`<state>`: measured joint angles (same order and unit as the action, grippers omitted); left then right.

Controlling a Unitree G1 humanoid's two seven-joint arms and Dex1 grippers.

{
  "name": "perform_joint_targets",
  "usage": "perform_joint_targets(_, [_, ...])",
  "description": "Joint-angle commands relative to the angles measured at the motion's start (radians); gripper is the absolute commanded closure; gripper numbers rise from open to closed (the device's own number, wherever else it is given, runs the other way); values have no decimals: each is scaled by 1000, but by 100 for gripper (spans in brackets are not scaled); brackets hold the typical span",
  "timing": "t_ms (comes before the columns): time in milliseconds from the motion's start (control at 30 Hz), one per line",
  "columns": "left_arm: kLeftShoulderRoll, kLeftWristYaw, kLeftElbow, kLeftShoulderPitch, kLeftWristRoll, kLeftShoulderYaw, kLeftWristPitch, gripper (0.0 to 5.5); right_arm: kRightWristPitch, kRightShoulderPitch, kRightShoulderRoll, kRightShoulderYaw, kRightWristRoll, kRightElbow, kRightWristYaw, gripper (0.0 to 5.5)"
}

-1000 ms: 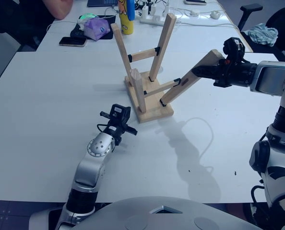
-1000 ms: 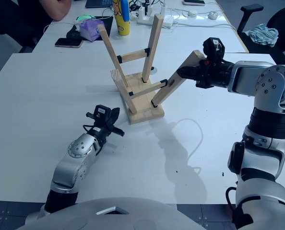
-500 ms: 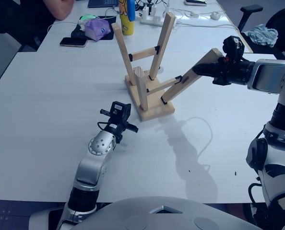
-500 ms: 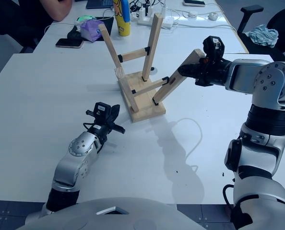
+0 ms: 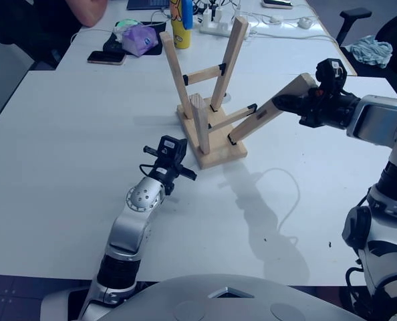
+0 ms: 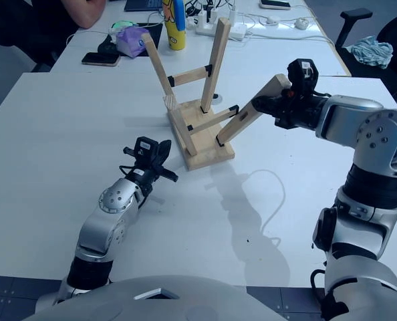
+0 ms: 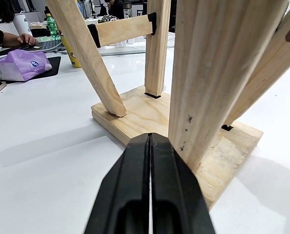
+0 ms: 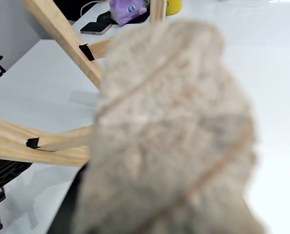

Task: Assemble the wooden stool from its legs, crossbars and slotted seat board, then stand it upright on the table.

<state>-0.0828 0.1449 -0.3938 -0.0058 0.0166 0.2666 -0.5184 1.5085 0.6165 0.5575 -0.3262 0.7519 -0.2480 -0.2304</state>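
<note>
**Left eye view.** The stool sits upside down on the bench. Its seat board lies flat, and three legs point up. A fourth, the leaning leg, slants out toward the robot's right. The right claw is clamped on that leg's free end. The left claw sits low, just beside the board's near corner. Over the last second the left claw has crept a little closer to the stool. The right claw's grip and the leg's slant have hardly altered. The whole view has slid slightly too, so part of the apparent shift is the camera's.

**Right eye view.** A crossbar runs between the near leg and the leaning leg.

**Left wrist view.** The left claw's fingers are pressed together and hold nothing. Their tips are close to the board's edge beside the near leg, but I cannot tell whether they touch it.

**Right wrist view.** The blurred end of the leaning leg sits right against the lens, which fits a firm grip.

Judging by the slant, the last leg is not yet set true. The left claw's approach looks like bracing for that. Turning the stool upright remains to be done.
</note>
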Motion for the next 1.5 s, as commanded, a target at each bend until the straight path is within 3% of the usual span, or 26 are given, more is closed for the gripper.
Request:
perform_joint_targets(33, [-1, 7, 18, -12, -6, 2, 7, 550, 106, -107, -17, 26, -102, 37, 173, 446])
perform_joint_targets(167, [7, -3, 21, -6, -10, 2, 12, 550, 106, -60, -7, 49, -92, 65, 166, 446])
perform_joint_targets(500, [16, -11, 40, 4, -10, -4, 35, 550, 105, 47, -93, -21, -94, 77, 159, 446])
perform_joint_targets(1000, [64, -78, 55, 33, -29, -16, 77, 550, 82, 258, 13, 203, -101, 284, 14, 446])
perform_joint_targets(1500, [60, -35, 92, 5, -28, -1, 90, 550, 97, 82, 19, 218, -174, 338, 11, 446])
